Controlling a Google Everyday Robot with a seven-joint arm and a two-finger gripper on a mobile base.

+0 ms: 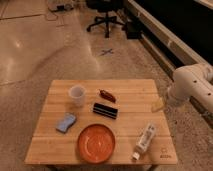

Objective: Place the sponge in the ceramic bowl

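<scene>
**Sponge Lies Beside Bowl, Arm Held Off to the Side**

The light-blue sponge (66, 122) is seen lying flat on the wooden table (131, 88), near its left edge and just beside the upper-left rim of the orange-red ceramic bowl (96, 144). The two appear to be apart rather than touching. Nothing is seen inside the bowl, so the placement asked for is not met at this moment.

The white arm (194, 84) is held off the table's right side. The gripper (170, 98) at its end is just beyond the edge, well apart from the sponge. Whether the gripper is spread or pressed together cannot be told, and nothing is seen to be pinched in it.

Between arm and sponge, a translucent cup (76, 95), a small red item (106, 94), a black block (105, 110) and a white tube (145, 139) are laid out. The arm's sideways hold is judged to leave the tabletop open to the camera. A reach across the clutter would be called for, followed by only a short carry, since sponge and bowl are neighbours.
</scene>
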